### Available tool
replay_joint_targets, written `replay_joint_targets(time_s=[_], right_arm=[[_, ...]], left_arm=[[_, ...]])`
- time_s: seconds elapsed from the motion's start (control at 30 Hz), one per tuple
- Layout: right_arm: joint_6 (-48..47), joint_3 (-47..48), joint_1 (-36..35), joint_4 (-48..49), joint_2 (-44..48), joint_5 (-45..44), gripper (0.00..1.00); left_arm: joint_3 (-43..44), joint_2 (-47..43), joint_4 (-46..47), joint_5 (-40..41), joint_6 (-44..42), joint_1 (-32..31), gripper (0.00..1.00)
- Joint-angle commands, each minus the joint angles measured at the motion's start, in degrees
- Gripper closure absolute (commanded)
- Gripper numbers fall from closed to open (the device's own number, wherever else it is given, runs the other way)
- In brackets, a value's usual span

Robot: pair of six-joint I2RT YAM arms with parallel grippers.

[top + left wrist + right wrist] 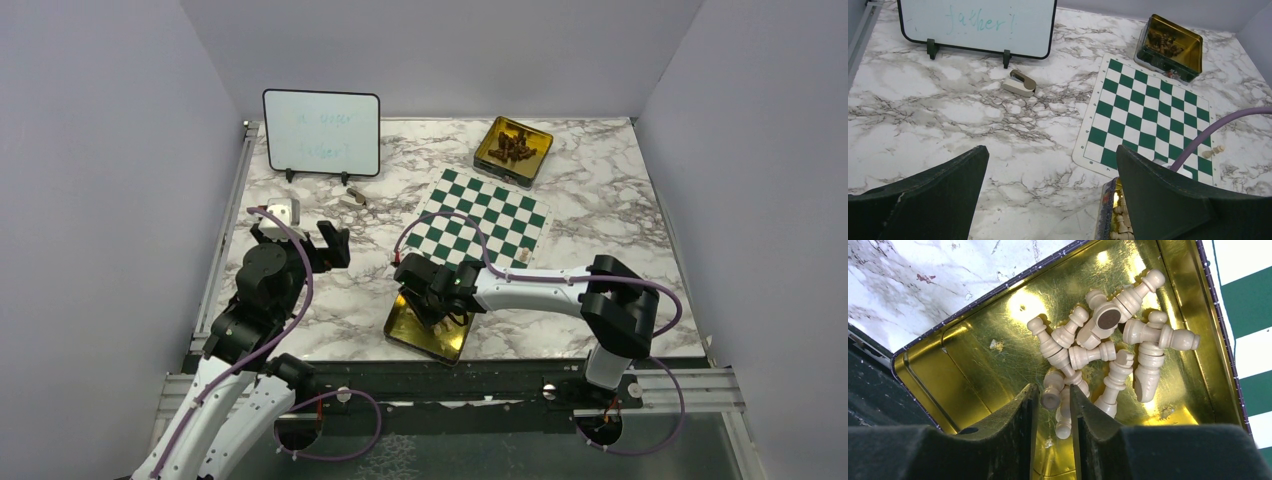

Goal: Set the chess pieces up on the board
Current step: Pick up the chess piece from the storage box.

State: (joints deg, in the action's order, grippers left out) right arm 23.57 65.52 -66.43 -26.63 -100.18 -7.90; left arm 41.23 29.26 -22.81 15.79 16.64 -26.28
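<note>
A: Where are the chess pieces (1093, 354) to be found?
B: A tangled heap of cream pieces is seen lying in the near gold tin (973, 340), all toppled on their sides. One lone piece (1214, 150) is seen lying at the edge of the board (1153, 120), toward 5 o'clock from the board's middle in the top view.
A: How is the right pincer (1053, 390) placed?
B: It is lowered into that tin at the edge of the heap. Its fingers (1013, 430) are drawn close together, and the round base of a piece is seen in the narrow gap. Whether that piece is actually pinched cannot be told.
A: And the board itself?
B: It is laid flat, slightly turned, near the middle of the marble counter (620, 230). The near tin is set just beside it at 7 o'clock. A second gold tin (541, 160), in which dark pieces (513, 145) are held, is set near it at 1 o'clock.
A: What is seen of the left pincer (1051, 150)?
B: It is spread wide over the counter, at 9 o'clock from the board and well apart from it. A whiteboard (978, 25) is propped on the far side at 10 o'clock, and a small cream-and-brown object (1019, 82) is laid just in front of it.
</note>
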Motion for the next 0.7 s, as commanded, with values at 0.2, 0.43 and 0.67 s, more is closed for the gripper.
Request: replay_joint_targets(time_s=[0.2, 0.43, 0.67], right_arm=[[1.15, -0.21, -0.54, -0.21, 0.64, -1.45, 0.68], [1.68, 0.93, -0.71, -1.63, 2.17, -2.5, 0.78], [2.88, 4.25, -0.71, -5.16, 4.9, -4.96, 0.8]], left_arm=[[-1.03, -0.34, 1.45, 0.01, -0.47, -0.26, 0.01], [-1.01, -0.41, 1.44, 0.03, -0.53, -0.26, 0.01], [-1.11, -0.68, 1.38, 0.03, -0.56, -0.26, 0.01]])
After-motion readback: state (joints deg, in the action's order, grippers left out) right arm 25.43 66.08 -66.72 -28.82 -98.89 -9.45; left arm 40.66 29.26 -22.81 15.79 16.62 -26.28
